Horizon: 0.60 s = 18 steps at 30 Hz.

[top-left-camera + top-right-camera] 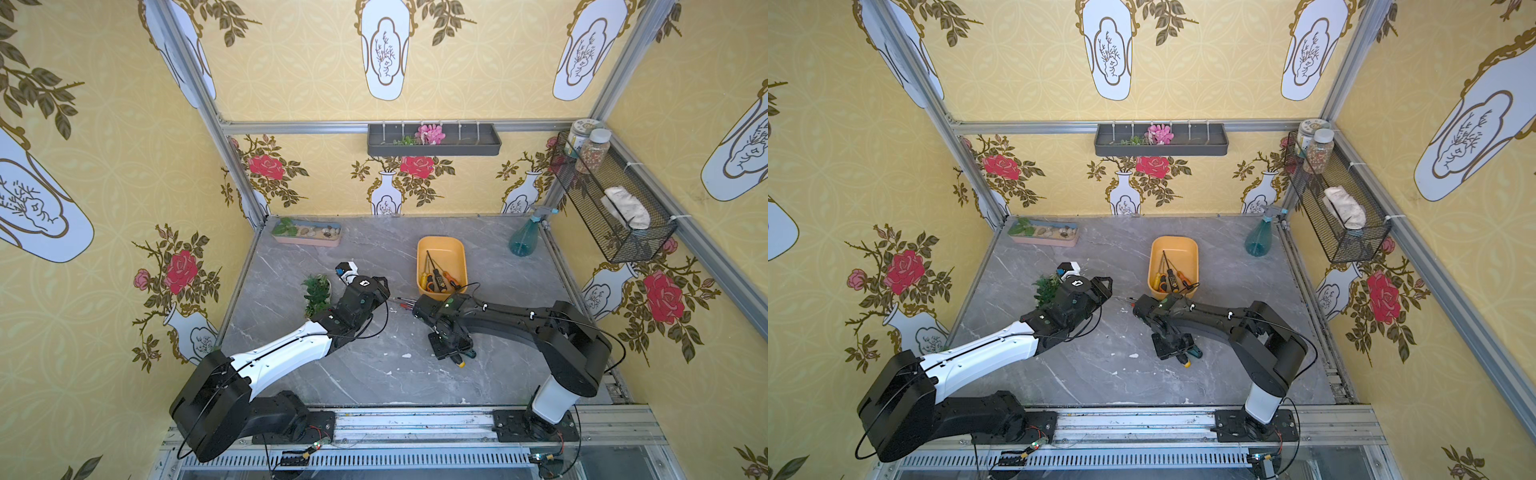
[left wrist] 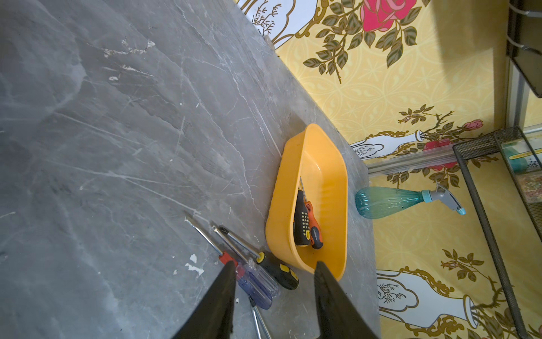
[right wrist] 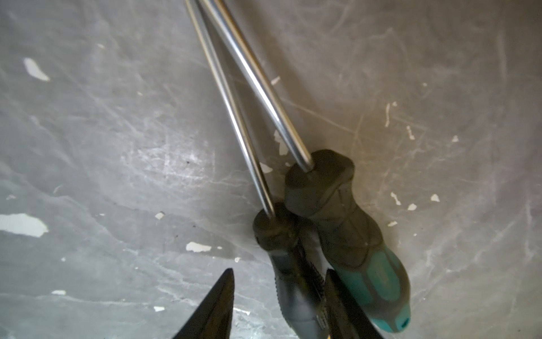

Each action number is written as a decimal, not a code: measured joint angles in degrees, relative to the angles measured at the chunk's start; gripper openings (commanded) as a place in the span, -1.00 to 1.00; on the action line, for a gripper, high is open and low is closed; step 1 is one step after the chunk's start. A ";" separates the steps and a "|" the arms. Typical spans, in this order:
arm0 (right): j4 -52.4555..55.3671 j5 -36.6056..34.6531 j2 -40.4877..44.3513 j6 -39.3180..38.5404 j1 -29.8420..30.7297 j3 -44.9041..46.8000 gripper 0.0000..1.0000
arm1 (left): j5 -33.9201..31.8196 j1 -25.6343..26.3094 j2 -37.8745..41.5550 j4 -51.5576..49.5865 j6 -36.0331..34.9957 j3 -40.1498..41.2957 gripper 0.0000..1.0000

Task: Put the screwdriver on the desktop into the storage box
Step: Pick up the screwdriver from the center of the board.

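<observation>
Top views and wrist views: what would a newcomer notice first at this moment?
The orange-yellow storage box toward the back of the desktop already holds several screwdrivers. Nearer the front, the right gripper, jaws open, straddles a dark-handled screwdriver lying against a teal-handled screwdriver. Three more screwdrivers lie beside the box.

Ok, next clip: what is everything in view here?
desktop: one, grey marble, underneath
storage box: one, orange-yellow, far middle, several screwdrivers inside
loose screwdrivers: three, red, clear, black-yellow handles, beside storage box
teal screwdriver, dark screwdriver: two, lying together under right gripper
pebble tray: one, pink, far left corner
plant: one, green, left edge
spray bottle: one, teal, far right corner
wall tray: one, dark grey, back wall
mesh basket: one, black, right wall
left gripper: one, black, open near loose screwdrivers
right gripper: one, black, open around dark screwdriver
</observation>
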State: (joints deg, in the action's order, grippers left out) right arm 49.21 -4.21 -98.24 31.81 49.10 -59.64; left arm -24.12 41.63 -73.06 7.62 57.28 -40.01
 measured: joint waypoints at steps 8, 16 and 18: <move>-0.55 -0.48 -2.56 -1.01 0.52 -1.70 -0.17 | -1.09 -0.11 1.18 -0.39 0.37 0.98 -0.08; -1.44 -0.50 -5.11 -2.08 0.61 -3.52 -0.36 | -1.68 -0.44 1.77 -0.42 0.37 1.22 -0.08; -1.44 -0.44 -5.31 -2.08 0.74 -3.63 -0.41 | -1.79 -0.48 1.95 -0.52 0.37 1.33 -0.08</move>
State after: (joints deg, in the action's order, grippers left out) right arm 47.77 -4.64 -103.55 29.74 49.84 -63.26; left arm -25.91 41.15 -71.11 7.09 57.65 -38.68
